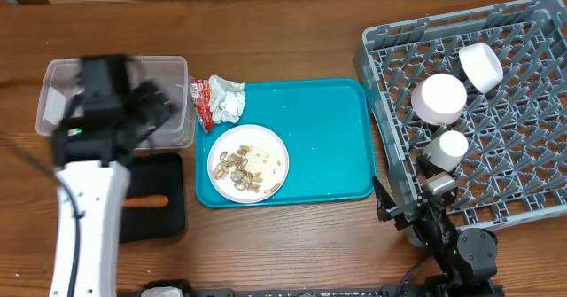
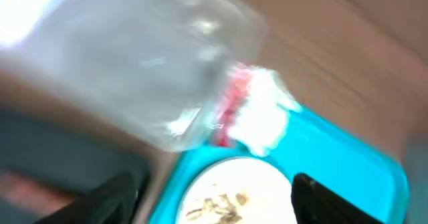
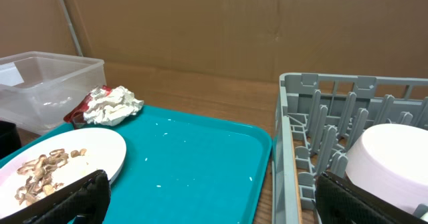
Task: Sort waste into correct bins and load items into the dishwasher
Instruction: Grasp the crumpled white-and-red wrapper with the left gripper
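A crumpled white tissue [image 1: 229, 102] and a red-and-white wrapper [image 1: 202, 97] lie at the teal tray's back left corner; both show blurred in the left wrist view [image 2: 264, 117]. A white plate [image 1: 266, 146] with beige shell scraps [image 1: 239, 168] sits on the teal tray. An orange carrot-like piece [image 1: 146, 202] lies in the black tray [image 1: 164, 226]. My left gripper [image 2: 214, 190] is open and empty, over the clear tub [image 1: 173, 66]. My right gripper [image 3: 217, 197] is open and empty by the grey rack's [image 1: 514, 191] front left corner. Chopsticks are out of view.
The rack holds two white bowls [image 1: 438, 97] [image 1: 481, 66] and a small white cup [image 1: 449, 148]. The teal tray [image 1: 328, 137] lies between the bins and the rack. The left arm [image 1: 84, 217] reaches over the black tray. Cardboard walls stand behind the table.
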You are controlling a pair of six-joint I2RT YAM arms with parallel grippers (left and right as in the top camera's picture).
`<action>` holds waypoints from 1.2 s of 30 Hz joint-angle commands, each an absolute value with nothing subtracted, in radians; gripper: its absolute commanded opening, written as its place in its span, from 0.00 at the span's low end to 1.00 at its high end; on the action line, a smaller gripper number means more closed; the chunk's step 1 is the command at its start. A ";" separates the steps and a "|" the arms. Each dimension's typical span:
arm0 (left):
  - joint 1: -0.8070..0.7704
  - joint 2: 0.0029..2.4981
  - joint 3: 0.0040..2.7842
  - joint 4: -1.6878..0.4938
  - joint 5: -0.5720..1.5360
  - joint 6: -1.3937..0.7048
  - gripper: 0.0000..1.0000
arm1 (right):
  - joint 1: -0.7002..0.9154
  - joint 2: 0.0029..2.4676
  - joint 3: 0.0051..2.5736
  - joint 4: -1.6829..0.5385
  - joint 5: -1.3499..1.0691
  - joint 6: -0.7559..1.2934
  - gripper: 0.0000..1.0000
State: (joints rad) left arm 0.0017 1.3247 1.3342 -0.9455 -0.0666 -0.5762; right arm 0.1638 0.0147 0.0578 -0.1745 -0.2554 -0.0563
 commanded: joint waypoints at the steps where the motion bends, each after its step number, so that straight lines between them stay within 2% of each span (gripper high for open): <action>1: -0.196 1.435 1.351 -0.868 -0.103 -0.245 0.80 | 0.160 0.003 0.053 -0.169 -0.255 -0.052 1.00; 7: -0.342 1.718 1.401 -0.777 -0.202 -0.215 0.79 | 0.160 0.003 0.053 -0.169 -0.255 -0.052 1.00; 9: -0.355 1.811 1.439 -0.782 -0.283 -0.285 0.78 | 0.160 0.003 0.053 -0.169 -0.255 -0.052 1.00; 11: -0.358 1.885 1.472 -0.780 -0.327 -0.311 0.80 | 0.160 0.003 0.053 -0.169 -0.255 -0.052 1.00; 18: -0.358 2.085 1.525 -0.725 -0.312 -0.276 0.80 | 0.160 0.003 0.053 -0.169 -0.255 -0.052 1.00; 20: -0.358 2.114 1.525 -0.718 -0.313 -0.276 0.71 | 0.160 0.003 0.053 -0.169 -0.255 -0.052 1.00; 23: -0.360 2.138 1.525 -0.717 -0.311 -0.276 0.44 | 0.160 0.003 0.053 -0.169 -0.255 -0.052 1.00; 24: -0.361 2.138 1.525 -0.717 -0.312 -0.276 0.34 | 0.160 0.003 0.053 -0.168 -0.255 -0.052 1.00; 26: -0.361 2.131 1.536 -0.728 -0.308 -0.276 0.07 | 0.160 0.003 0.053 -0.169 -0.255 -0.052 1.00; 27: -0.361 2.127 1.557 -0.748 -0.298 -0.277 0.04 | 0.160 0.003 0.053 -0.169 -0.255 -0.052 1.00; 36: -0.360 2.004 1.916 -1.025 -0.181 -0.307 0.04 | 0.160 0.003 0.053 -0.169 -0.255 -0.052 1.00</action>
